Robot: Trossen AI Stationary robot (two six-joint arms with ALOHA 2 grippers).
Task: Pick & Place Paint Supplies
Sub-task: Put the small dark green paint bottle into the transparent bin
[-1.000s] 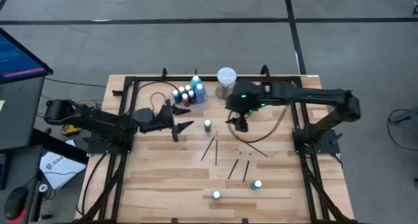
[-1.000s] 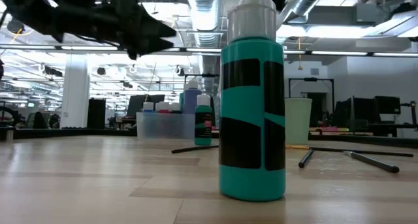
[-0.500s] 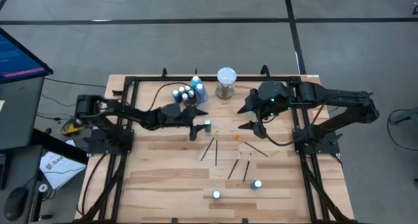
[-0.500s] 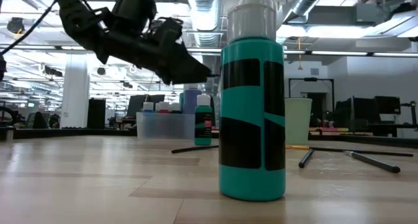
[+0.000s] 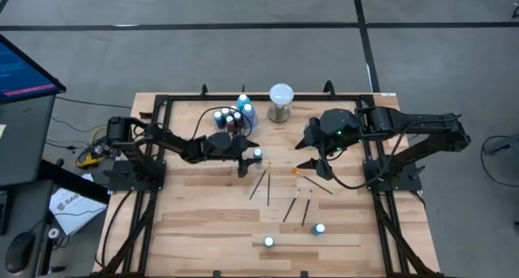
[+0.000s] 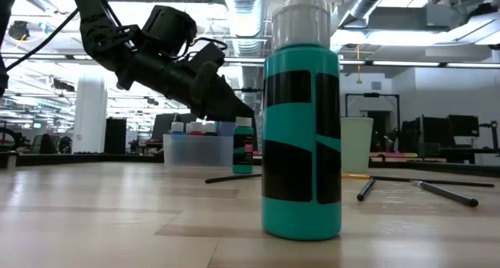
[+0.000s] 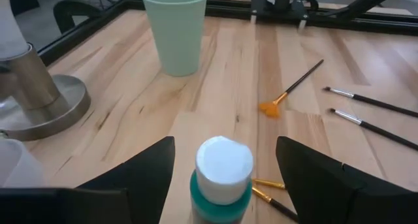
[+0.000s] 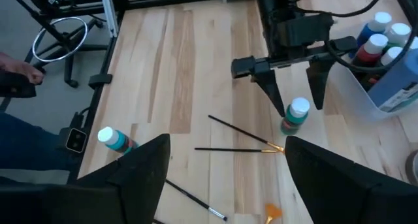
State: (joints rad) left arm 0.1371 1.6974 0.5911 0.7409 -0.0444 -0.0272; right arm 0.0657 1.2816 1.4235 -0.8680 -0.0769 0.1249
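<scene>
Green bottle [image 5: 257, 156] now sits between left gripper's [image 5: 248, 157] spread fingers.

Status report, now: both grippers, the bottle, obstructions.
Left gripper open, straddling green bottle, not closed. Right gripper open, hovering above brushes. Nothing blocking the bottle.

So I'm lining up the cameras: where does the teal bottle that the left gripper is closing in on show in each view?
High: teal bottle mid-table, by the left gripper.
Low: behind the big bottle, left of it.
Left wrist: between the fingers.
Right wrist: under the other arm.
Shared landmark: clear bin.
</scene>
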